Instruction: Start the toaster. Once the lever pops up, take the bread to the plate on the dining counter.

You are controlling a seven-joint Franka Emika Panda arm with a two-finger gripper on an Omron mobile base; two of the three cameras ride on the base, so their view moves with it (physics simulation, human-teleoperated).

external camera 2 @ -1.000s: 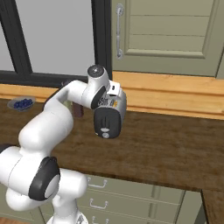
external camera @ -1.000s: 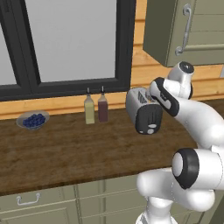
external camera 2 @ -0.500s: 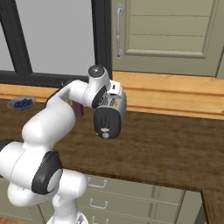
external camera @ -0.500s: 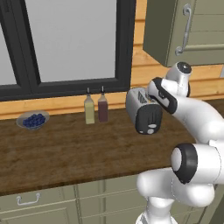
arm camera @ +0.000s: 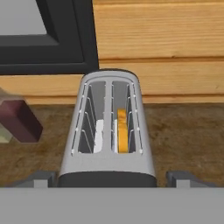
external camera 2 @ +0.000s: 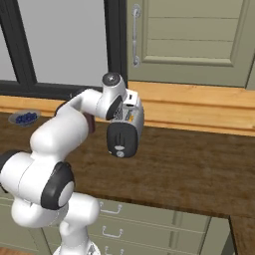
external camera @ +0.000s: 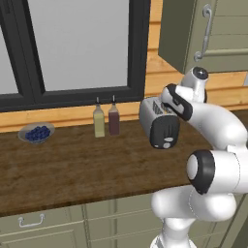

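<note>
The light-grey toaster stands at the back of the wooden counter, below the window's right corner; its dark front face carries a small round knob. From above, its two slots show: an orange-tan slice of bread stands in the right slot, and a pale piece in the left. My gripper hovers over the toaster's front end, open, its fingertips wide apart on either side of the body and holding nothing. The plate and the dining counter are out of view.
Two bottles, one yellowish and one dark red, stand left of the toaster. A grey bowl of blueberries sits far left. A wall cabinet hangs above right. The wooden counter has free room in front.
The gripper has opened over the toaster's front end. The arm has shifted, and the toaster and bottles stand where they were.
</note>
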